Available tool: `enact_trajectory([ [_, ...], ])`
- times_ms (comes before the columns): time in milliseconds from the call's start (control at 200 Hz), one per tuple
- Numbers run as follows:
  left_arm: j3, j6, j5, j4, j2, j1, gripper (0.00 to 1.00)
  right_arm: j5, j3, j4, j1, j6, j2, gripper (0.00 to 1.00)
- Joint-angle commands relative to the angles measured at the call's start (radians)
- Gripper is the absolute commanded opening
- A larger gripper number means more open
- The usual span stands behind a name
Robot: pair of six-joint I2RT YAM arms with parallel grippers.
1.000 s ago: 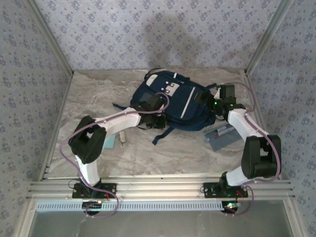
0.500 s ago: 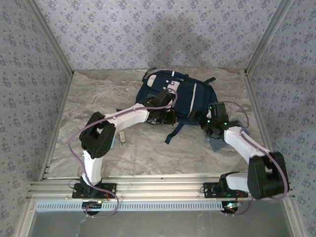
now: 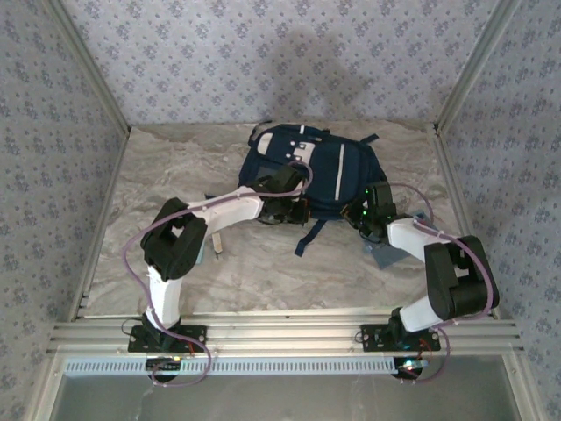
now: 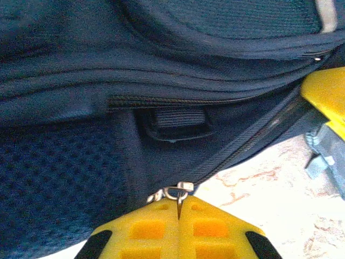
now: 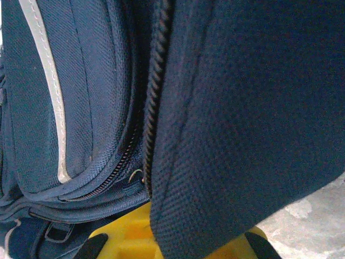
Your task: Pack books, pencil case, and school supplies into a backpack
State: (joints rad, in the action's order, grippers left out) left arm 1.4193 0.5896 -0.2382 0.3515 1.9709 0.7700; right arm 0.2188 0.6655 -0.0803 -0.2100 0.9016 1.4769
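Observation:
The navy backpack (image 3: 320, 167) lies at the back middle of the table, white stripes up. My left gripper (image 3: 295, 213) is at its near edge, shut on the metal zipper pull (image 4: 180, 192). My right gripper (image 3: 359, 214) is at the bag's near right corner, its yellow fingers (image 5: 125, 235) shut on a fold of navy fabric (image 5: 237, 135). A corner of the grey pencil case (image 3: 382, 255) pokes out under the right forearm. A sliver of the light-blue pad (image 3: 202, 249) and the small beige eraser (image 3: 216, 246) lie beside the left arm. The paperback is out of view.
Dark straps (image 3: 307, 237) trail from the backpack toward me. Patterned walls and metal posts (image 3: 456, 88) close in the marble table (image 3: 149, 175) on three sides. A yellow finger of the other gripper (image 4: 326, 96) shows at the right of the left wrist view.
The right gripper came in from the backpack's right side to its near right corner, covering most of the pencil case. The backpack turned and shifted right and back. The left gripper moved right with it.

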Motion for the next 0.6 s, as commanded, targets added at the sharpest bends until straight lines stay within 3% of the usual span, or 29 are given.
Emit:
enact_trajectory([
  [0, -0.047, -0.048, 0.114, 0.077, -0.074, -0.083, 0.00, -0.110, -0.021, -0.003, 0.034, -0.020, -0.037, 0.00],
  [280, -0.022, -0.111, 0.208, 0.159, -0.097, -0.126, 0.00, -0.092, -0.025, 0.002, 0.009, -0.016, -0.046, 0.00],
  [330, -0.013, -0.111, 0.202, 0.168, -0.096, -0.126, 0.09, -0.084, -0.020, 0.006, -0.001, -0.014, -0.046, 0.00],
  [390, -0.004, -0.105, 0.185, 0.180, -0.099, -0.126, 0.29, -0.066, -0.008, 0.015, -0.010, -0.013, -0.047, 0.00],
  [440, -0.002, -0.098, 0.171, 0.187, -0.106, -0.127, 0.42, -0.059, 0.002, 0.028, -0.021, -0.015, -0.051, 0.17],
  [510, -0.006, -0.086, 0.159, 0.192, -0.127, -0.126, 0.49, -0.058, 0.017, 0.058, -0.034, -0.023, -0.067, 0.42],
  [595, -0.014, -0.077, 0.157, 0.200, -0.161, -0.127, 0.52, -0.069, 0.026, 0.095, -0.044, -0.038, -0.101, 0.53],
])
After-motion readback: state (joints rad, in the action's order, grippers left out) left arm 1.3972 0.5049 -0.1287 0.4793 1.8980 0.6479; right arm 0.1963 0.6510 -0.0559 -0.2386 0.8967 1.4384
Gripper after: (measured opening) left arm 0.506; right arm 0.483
